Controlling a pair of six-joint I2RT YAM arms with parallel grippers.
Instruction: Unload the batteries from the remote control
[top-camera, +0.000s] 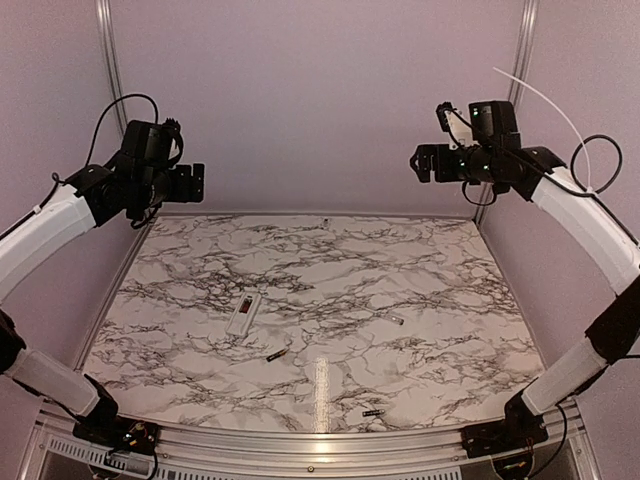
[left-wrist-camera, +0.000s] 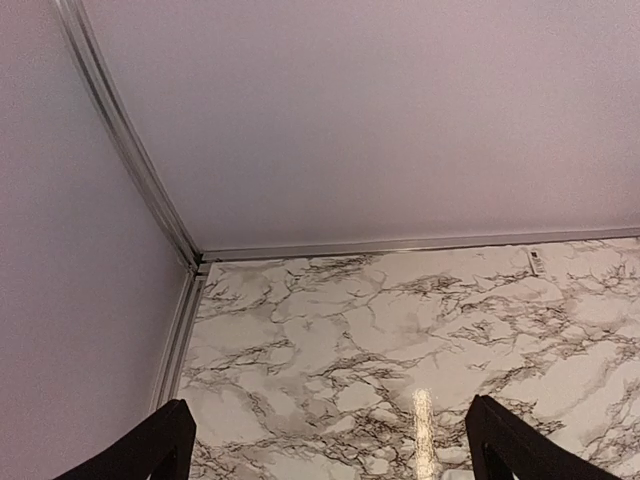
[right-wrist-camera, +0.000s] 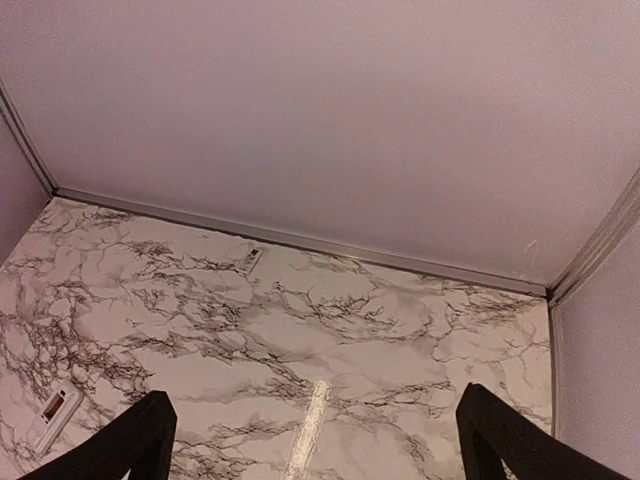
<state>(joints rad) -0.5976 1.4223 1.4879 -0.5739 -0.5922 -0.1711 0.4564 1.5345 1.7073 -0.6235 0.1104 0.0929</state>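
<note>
The white remote control (top-camera: 243, 313) lies on the marble table left of centre, with a dark recess showing. It also shows at the lower left of the right wrist view (right-wrist-camera: 58, 412). A slim dark battery (top-camera: 275, 355) lies just in front and to the right of it. Another battery (top-camera: 372, 412) lies near the front edge. A third small slim piece (top-camera: 397, 320) lies right of centre. My left gripper (top-camera: 190, 183) (left-wrist-camera: 330, 450) and my right gripper (top-camera: 425, 163) (right-wrist-camera: 315, 440) are both open, empty and raised high over the back corners.
A small white flat piece (top-camera: 325, 222) lies by the back wall; it also shows in the left wrist view (left-wrist-camera: 535, 262) and the right wrist view (right-wrist-camera: 253, 258). Walls with metal rails enclose the marble table (top-camera: 450, 270) on three sides.
</note>
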